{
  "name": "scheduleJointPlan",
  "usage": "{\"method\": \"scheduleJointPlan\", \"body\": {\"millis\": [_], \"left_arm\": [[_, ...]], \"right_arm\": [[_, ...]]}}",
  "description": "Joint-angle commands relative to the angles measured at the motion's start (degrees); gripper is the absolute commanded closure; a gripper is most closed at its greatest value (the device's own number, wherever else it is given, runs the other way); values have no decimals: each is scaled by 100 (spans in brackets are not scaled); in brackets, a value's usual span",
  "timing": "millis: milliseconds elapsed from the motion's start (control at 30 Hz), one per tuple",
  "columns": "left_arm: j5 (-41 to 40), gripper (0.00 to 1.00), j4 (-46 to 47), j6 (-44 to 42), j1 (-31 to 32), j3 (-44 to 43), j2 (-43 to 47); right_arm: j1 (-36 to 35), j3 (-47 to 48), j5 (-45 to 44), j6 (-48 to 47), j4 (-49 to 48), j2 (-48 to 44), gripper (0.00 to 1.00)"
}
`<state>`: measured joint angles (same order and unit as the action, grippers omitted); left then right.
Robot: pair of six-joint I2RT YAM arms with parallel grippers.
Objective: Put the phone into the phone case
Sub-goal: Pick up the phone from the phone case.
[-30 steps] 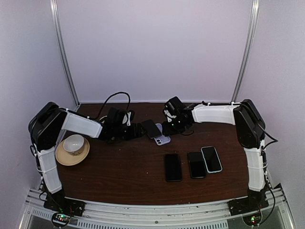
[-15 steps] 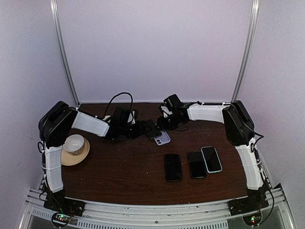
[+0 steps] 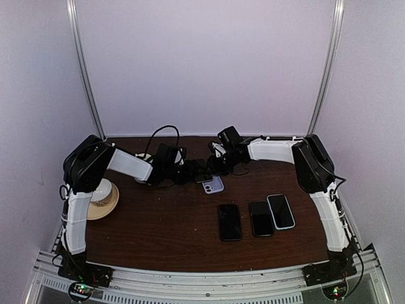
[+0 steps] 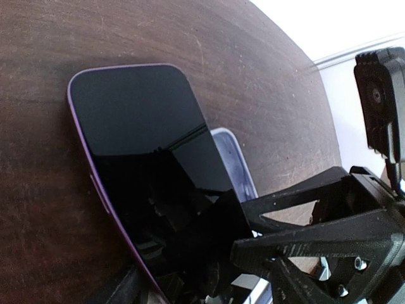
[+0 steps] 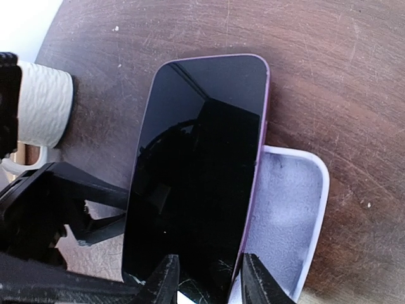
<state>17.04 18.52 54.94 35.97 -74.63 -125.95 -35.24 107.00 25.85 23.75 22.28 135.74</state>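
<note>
The left end effector [image 3: 191, 172] grips the phone [image 5: 196, 171]; right end effector [image 5: 209, 278] state cannot be told. The phone case [image 5: 285, 215] lies beneath, offset near-right, axes near-parallel.

Straight ahead of the left gripper [image 3: 188, 172] stands the right gripper [image 3: 212, 167], tips nearly meeting; nearer than both, open table [image 3: 158, 234] gives room; three spare phones [image 3: 259, 218] lie rightward.

The left gripper [image 5: 209, 285] clamps the phone [image 5: 196, 171] at its near end, 1 fingertip on each long edge. Dark screen up, the phone overlaps the lavender case [image 5: 285, 215] on the brown table [image 5: 329, 76]. White ribbed mug [image 5: 41, 107] at left.
</note>
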Motion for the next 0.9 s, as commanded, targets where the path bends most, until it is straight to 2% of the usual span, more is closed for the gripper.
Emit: {"method": "scheduleJointPlan", "body": {"millis": [0, 200, 333, 500, 567, 700, 867], "left_arm": [[266, 32, 322, 139, 16, -117, -285], [436, 53, 750, 0, 16, 14, -59], [580, 76, 858, 9, 16, 55, -5], [654, 96, 1002, 32, 18, 261, 135], [628, 100, 899, -106, 16, 286, 206], [559, 100, 574, -463, 16, 317, 436], [144, 100, -127, -1262, 36, 326, 993]], "right_arm": [[31, -12, 660, 127, -324, 154, 64], [44, -41, 850, 66, -353, 113, 65], [56, -144, 831, 42, -355, 24, 65], [87, -282, 728, -5, -364, -185, 65], [101, -301, 684, -46, -310, -262, 65], [114, -424, 597, -235, -177, -598, 63], [165, -857, 86, -448, -92, -1319, 61]]}}
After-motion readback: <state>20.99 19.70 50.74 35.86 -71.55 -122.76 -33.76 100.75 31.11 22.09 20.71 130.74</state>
